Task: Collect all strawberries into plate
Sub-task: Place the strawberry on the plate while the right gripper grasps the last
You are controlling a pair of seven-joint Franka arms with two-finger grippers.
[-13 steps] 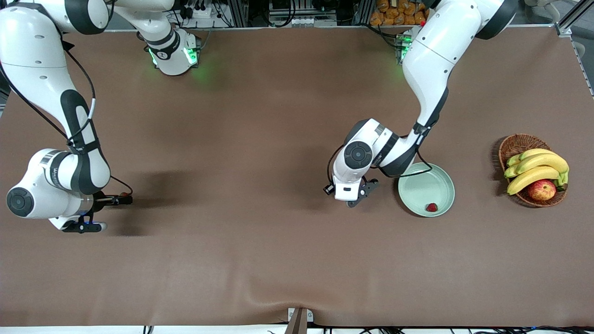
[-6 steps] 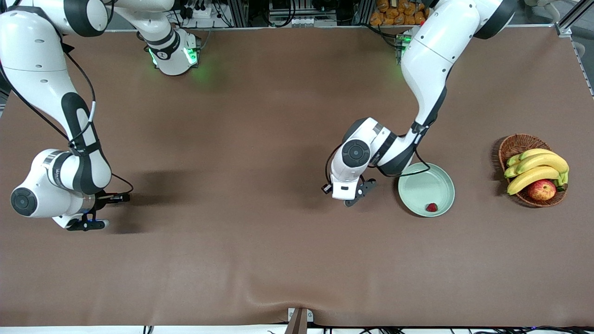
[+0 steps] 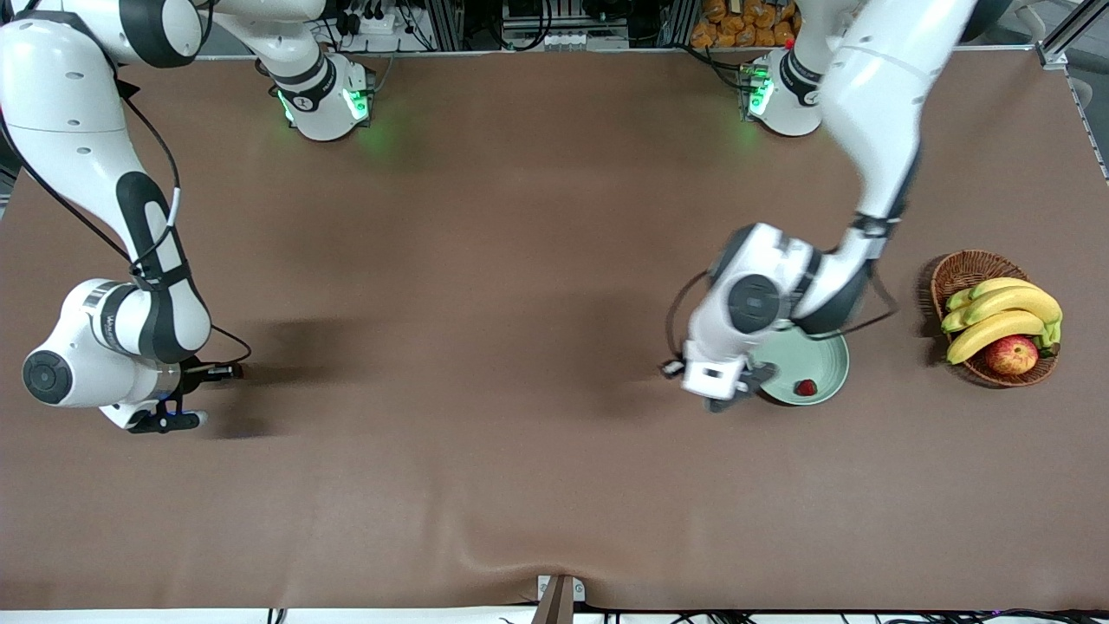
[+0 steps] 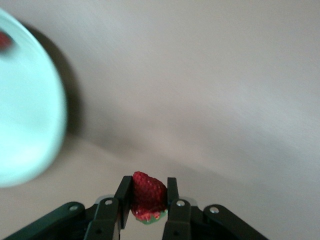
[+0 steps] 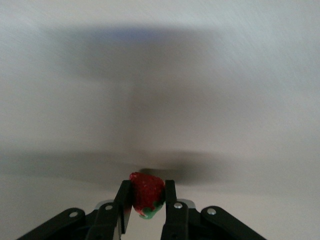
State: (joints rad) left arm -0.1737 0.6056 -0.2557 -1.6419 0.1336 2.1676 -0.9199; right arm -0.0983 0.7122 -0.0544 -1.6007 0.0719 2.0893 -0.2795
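Observation:
My left gripper point(image 4: 148, 186) is shut on a red strawberry point(image 4: 148, 197) with its green top. In the front view the left gripper point(image 3: 732, 399) hangs over the rim of the mint-green plate point(image 3: 819, 351), on the side toward the right arm's end. The plate also shows in the left wrist view point(image 4: 27, 125). One strawberry point(image 3: 806, 387) lies in the plate near its front rim. My right gripper point(image 5: 146, 189) is shut on another strawberry point(image 5: 146, 196) and is held over bare table point(image 3: 227, 371) near the right arm's end.
A brown wicker basket point(image 3: 962, 270) with bananas point(image 3: 996, 316) and a red-yellow apple point(image 3: 1010, 354) stands toward the left arm's end, beside the plate. The brown table cover point(image 3: 520, 390) wrinkles near the front edge.
My left arm has swung toward the plate with its strawberry and is now at the plate's rim. My right gripper has barely shifted and has just closed on its strawberry.

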